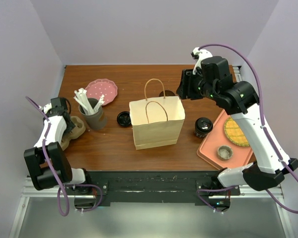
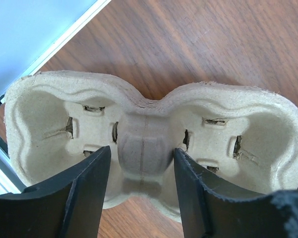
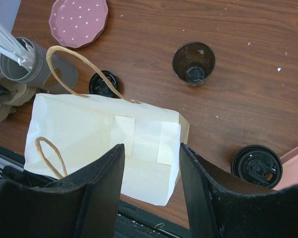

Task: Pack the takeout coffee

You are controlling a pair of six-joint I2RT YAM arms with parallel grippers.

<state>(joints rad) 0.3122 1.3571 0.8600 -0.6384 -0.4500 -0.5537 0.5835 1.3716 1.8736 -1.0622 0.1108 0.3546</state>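
The takeout coffee [image 1: 203,126], a short dark cup with a black lid, stands right of the upright paper bag [image 1: 156,121], beside the orange tray. In the right wrist view the takeout coffee [image 3: 257,165] sits at lower right of the bag [image 3: 104,144]. My right gripper [image 1: 182,88] hovers above the bag's back right corner; the right gripper [image 3: 151,147] is open and empty. My left gripper [image 1: 68,124] is at the pulp cup carrier [image 1: 72,131] on the far left. The left gripper [image 2: 142,151] is open, its fingers straddling the carrier's [image 2: 149,134] middle ridge with gaps on both sides.
A lidless dark cup [image 3: 193,62] stands behind the bag. A loose flat black lid [image 1: 124,118], a grey cup of white utensils [image 1: 93,113] and a pink plate [image 1: 101,90] lie left of the bag. The orange tray [image 1: 211,148] holds a waffle and a small cup.
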